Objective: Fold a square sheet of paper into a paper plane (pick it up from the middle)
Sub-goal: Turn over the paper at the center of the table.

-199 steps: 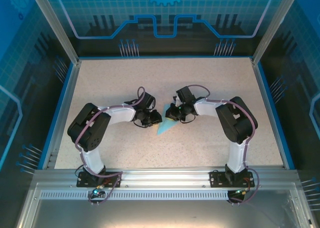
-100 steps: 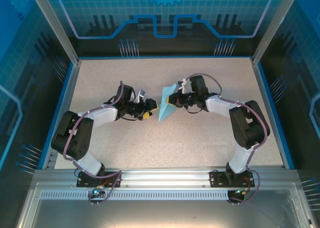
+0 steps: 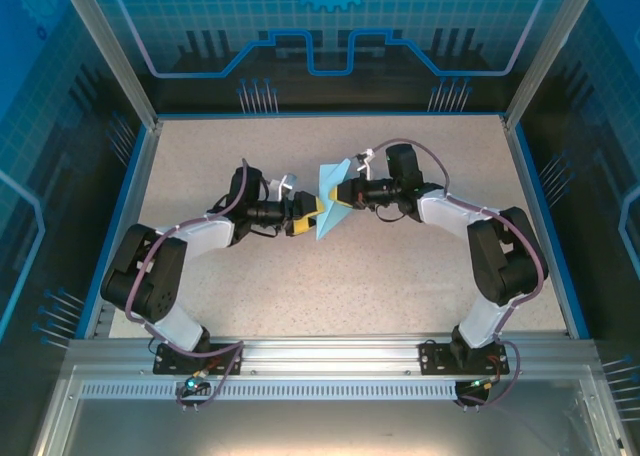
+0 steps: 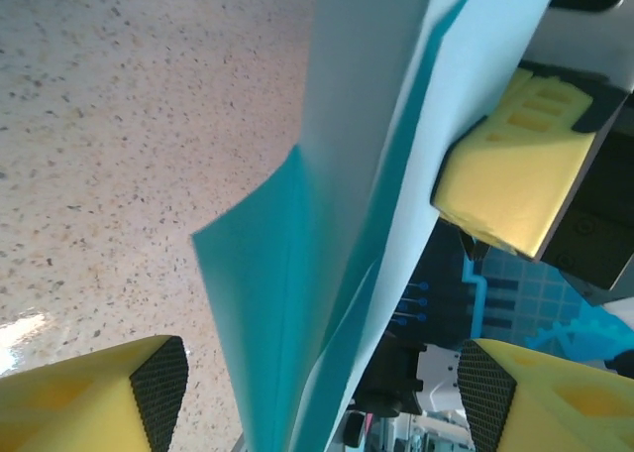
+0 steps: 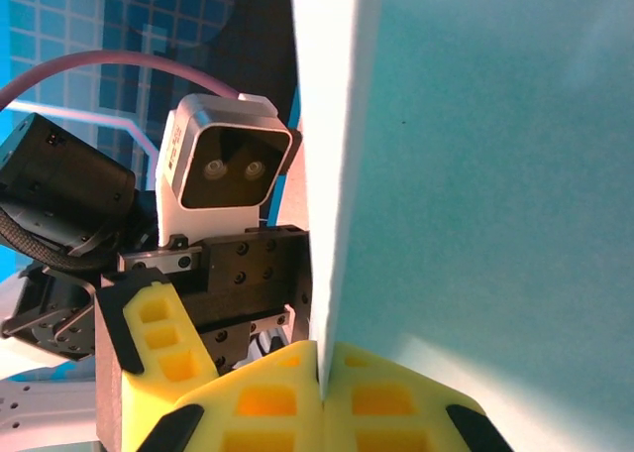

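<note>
My speckled beige desk sits inside blue printed walls, blue trim on its edges, an aluminium rail along its near edge.

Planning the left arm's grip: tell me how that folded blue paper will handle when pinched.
Probably very light: the right gripper holds the whole sheet of paper by one pinched edge. Likely floppy: a loose flap curls outward in the left wrist view. Between the jaws of the open left gripper it may bend rather than resist.
</note>
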### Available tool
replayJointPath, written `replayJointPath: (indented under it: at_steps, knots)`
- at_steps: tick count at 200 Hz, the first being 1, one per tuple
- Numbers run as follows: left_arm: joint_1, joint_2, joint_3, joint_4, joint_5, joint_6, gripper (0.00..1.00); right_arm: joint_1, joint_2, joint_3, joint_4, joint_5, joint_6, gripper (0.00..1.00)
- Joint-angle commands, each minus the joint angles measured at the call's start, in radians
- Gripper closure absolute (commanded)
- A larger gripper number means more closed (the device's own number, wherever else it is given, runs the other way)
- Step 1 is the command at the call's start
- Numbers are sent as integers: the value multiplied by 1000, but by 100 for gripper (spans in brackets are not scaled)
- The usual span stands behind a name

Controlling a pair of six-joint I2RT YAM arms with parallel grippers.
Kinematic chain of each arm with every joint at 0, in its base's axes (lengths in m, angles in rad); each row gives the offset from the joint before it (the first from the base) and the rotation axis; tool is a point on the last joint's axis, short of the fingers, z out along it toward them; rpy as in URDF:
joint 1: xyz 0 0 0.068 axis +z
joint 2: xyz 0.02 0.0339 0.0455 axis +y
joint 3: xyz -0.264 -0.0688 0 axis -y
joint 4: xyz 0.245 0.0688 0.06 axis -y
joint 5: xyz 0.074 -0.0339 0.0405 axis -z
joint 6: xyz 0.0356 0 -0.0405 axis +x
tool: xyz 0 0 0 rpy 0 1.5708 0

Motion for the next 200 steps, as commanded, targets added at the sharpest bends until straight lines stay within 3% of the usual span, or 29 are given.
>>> replayJointPath:
  at_steps: [1,34,71,168,185,200]
  knots:
    - [-19,2,-1,43,51,-13,23,-6,7,4,49,-40,36,96]
    - [-30,4,5,63,55,-24,25,-6,21,3,56,-45,48,96]
    - [-30,-1,3,69,18,-16,47,-4,35,-2,51,-46,49,96]
    - [-28,-5,-2,68,-32,22,84,-4,54,17,-28,-42,22,95]
    - [-28,-13,-2,34,-61,48,90,-12,34,15,-54,-23,11,89]
    - [-27,-30,6,-42,-100,99,93,-27,1,6,-97,18,-9,76]
